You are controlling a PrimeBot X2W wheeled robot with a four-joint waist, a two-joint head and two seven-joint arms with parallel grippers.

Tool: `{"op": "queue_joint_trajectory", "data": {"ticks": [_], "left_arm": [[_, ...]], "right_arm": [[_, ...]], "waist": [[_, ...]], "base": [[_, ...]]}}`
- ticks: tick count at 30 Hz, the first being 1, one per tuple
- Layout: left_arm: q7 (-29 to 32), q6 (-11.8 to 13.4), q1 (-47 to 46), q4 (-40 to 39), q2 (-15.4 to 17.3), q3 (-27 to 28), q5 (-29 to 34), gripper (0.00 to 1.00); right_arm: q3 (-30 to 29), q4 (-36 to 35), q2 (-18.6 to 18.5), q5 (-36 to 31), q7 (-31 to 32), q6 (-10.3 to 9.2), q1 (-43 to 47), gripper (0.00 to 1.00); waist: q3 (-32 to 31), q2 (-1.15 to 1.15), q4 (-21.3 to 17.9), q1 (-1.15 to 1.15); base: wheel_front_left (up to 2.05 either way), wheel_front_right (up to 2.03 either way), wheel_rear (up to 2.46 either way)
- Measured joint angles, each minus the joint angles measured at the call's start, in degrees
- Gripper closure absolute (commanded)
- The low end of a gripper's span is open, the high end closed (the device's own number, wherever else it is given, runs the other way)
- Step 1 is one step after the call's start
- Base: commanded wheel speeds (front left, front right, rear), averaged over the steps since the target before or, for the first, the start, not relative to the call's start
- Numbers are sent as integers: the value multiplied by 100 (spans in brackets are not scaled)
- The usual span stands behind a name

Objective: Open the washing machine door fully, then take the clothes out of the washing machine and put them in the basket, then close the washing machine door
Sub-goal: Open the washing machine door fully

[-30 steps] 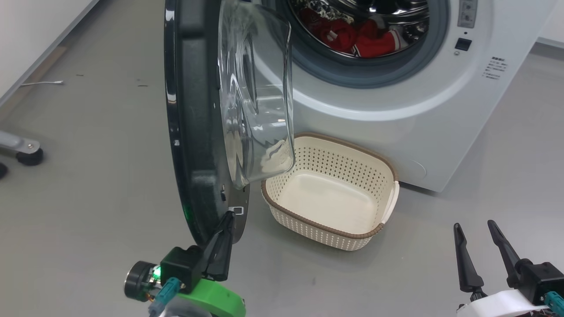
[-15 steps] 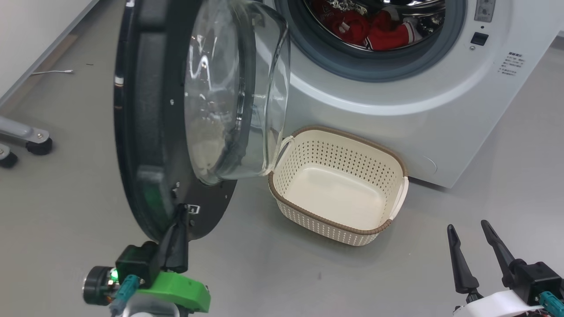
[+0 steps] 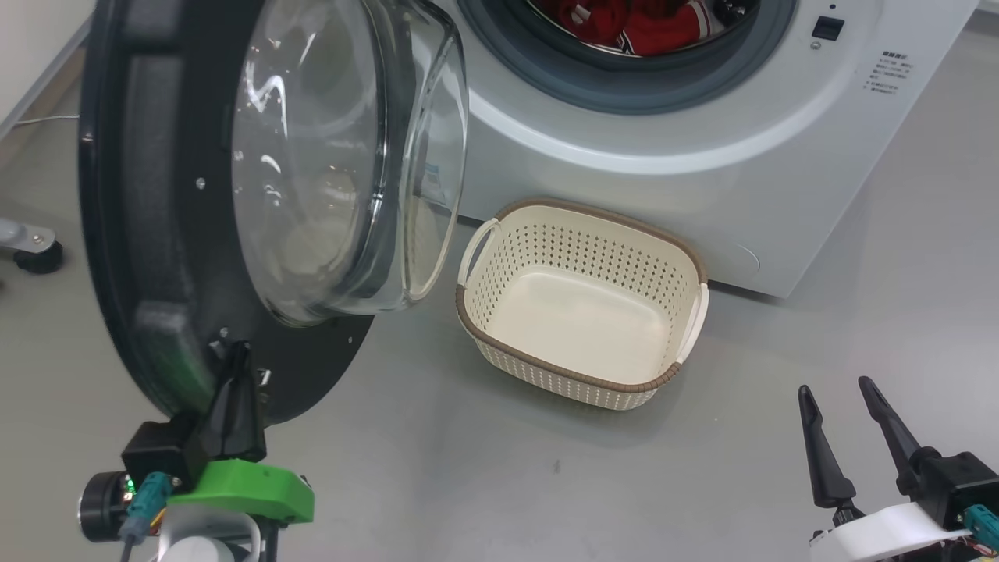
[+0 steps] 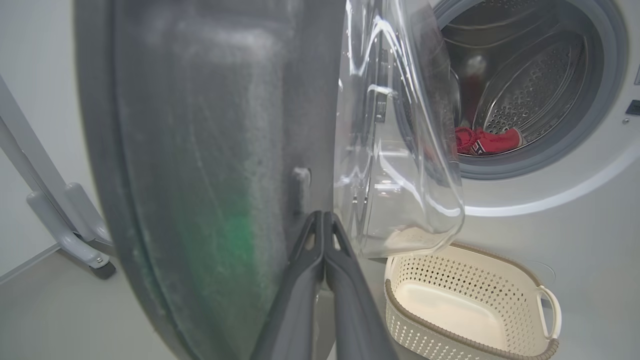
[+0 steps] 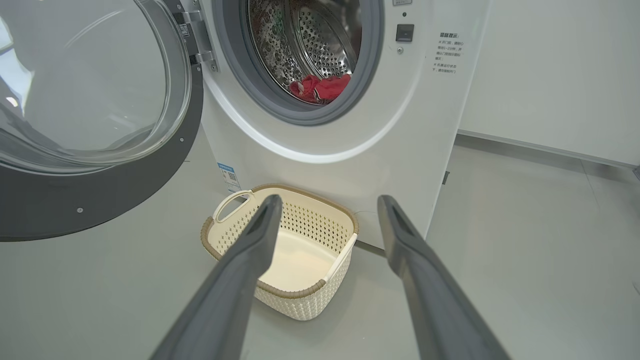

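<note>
The washing machine door point(image 3: 148, 257) stands swung out to the left, its black frame and glass bowl point(image 3: 328, 164) facing the drum. My left gripper point(image 3: 238, 351) is shut on nothing, its tips pressed against the inner face of the door's lower rim; in the left wrist view the left gripper point(image 4: 323, 215) lies against the door point(image 4: 200, 150). Red clothes point(image 3: 624, 23) lie in the washing machine point(image 3: 624, 164); the clothes point(image 5: 320, 87) are low in the drum. The basket point(image 3: 562, 371) stands empty on the floor before the machine. My right gripper point(image 3: 833, 388) hangs open at the lower right, apart from everything.
A grey wheeled stand leg point(image 3: 31, 250) sits on the floor left of the door. A white cable point(image 3: 39, 121) lies by the left wall. A white wall point(image 5: 550, 75) rises right of the machine, with bare grey floor point(image 5: 525, 250) before it.
The door has swung further open to the left, with my shut left gripper moving along against its lower rim. The head camera has shifted too. My right gripper has stayed open and still.
</note>
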Motion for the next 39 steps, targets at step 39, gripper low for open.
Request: {"op": "queue_joint_trajectory", "data": {"ticks": [39], "left_arm": [[-181,0,-1472,1252,-107,2429,76,100]], "right_arm": [[-286,-177,-355,21,0,123,-345,0]], "waist": [[804,0,-242,0]], "base": [[0,0,0]]}}
